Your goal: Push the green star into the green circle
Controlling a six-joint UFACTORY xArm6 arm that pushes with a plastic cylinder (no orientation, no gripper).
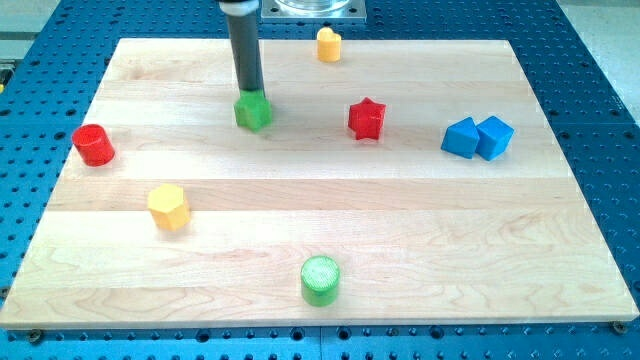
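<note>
The arm carries no claw – only a dark rod, so there is nothing to spread or pinch. Its tip (251,93) touches the upper edge of the green star (254,111), which sits on the wooden desk (420,230) toward the view's top. From the green star, the green circle (320,280) lies well apart toward the view's bottom and slightly right. The red star (366,119) stands to the green star's right – the two blue blocks (477,137), touching each other, farther right. A small yellow block (328,45) sits up and right of the green star, the red cylinder (93,145) to its left, the yellow hexagon (168,207) below-left.
</note>
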